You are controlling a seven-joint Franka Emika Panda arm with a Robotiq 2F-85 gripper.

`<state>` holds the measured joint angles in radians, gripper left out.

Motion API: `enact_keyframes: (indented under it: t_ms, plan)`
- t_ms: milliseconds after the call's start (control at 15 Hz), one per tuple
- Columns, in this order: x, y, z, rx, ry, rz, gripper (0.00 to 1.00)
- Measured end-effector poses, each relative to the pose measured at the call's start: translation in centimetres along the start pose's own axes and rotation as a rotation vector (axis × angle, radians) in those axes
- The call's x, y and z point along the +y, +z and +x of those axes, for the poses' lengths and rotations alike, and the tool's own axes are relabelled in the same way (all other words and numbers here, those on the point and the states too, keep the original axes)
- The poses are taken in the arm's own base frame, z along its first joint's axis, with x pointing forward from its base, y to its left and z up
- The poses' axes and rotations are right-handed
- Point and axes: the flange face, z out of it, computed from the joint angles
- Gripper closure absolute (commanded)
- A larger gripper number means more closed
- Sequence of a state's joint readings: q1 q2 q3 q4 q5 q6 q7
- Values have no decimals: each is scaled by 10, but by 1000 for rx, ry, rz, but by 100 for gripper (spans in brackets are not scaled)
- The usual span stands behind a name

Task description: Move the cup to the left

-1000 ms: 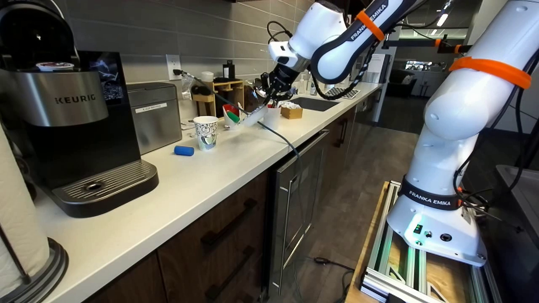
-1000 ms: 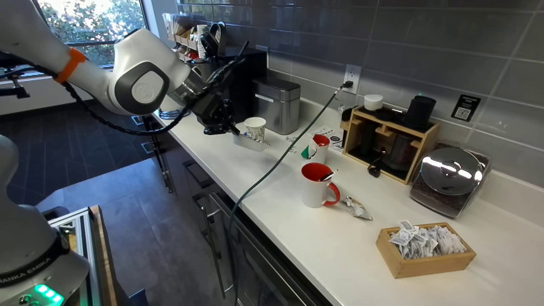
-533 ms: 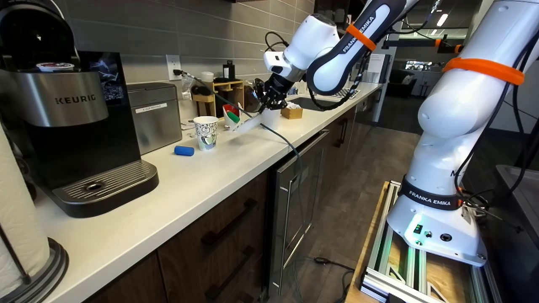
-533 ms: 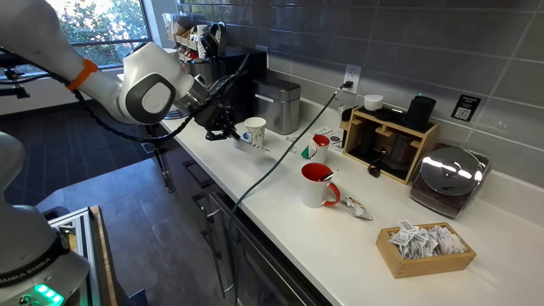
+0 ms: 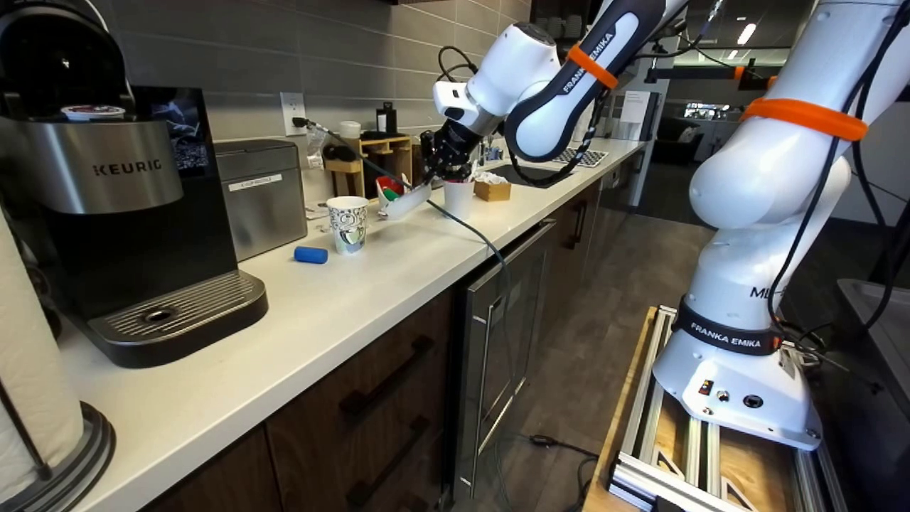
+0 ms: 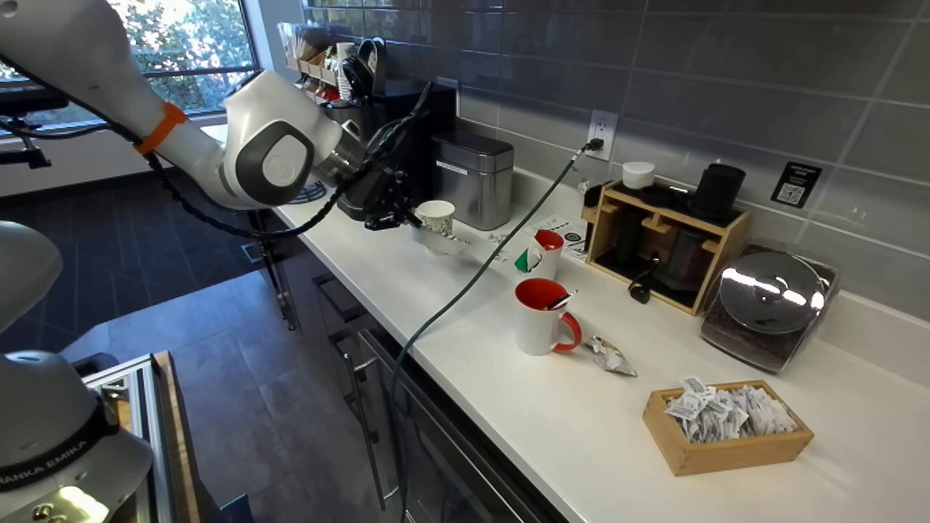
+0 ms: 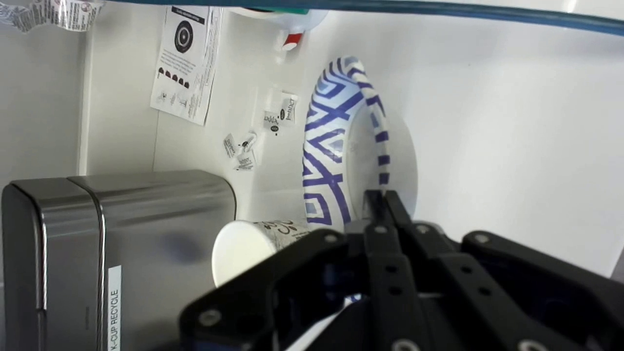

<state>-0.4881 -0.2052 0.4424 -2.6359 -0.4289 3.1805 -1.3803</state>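
Pinching the rim of a tilted, blue-patterned bowl, the gripper has its jaws drawn nearly together, only that thin edge caught between them. Just beside the steel bin stands the paper cup, upright on the counter, its white side printed with dark swirls and bluish shapes. The bowl is farther from the bin than the cup is; whether it touches the counter I cannot tell. In front of the bin lies a blue cylinder. Well apart from the bin are a large white mug and a smaller white mug, both red inside. On the bin's opposite side from the mugs is the coffee machine.
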Motion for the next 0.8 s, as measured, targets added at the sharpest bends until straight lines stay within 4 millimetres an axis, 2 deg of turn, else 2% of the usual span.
enact_keyframes:
  t_ms: [67,133,600,667,800]
  plan:
    - [0,1,-1,-5,-3,2,74]
    - [0,3,-2,-9,-6,4,73]
    - [-3,14,2,-3,-9,27,21]
    - [-2,15,3,0,-9,26,12]
    - [4,15,7,9,-8,15,1]
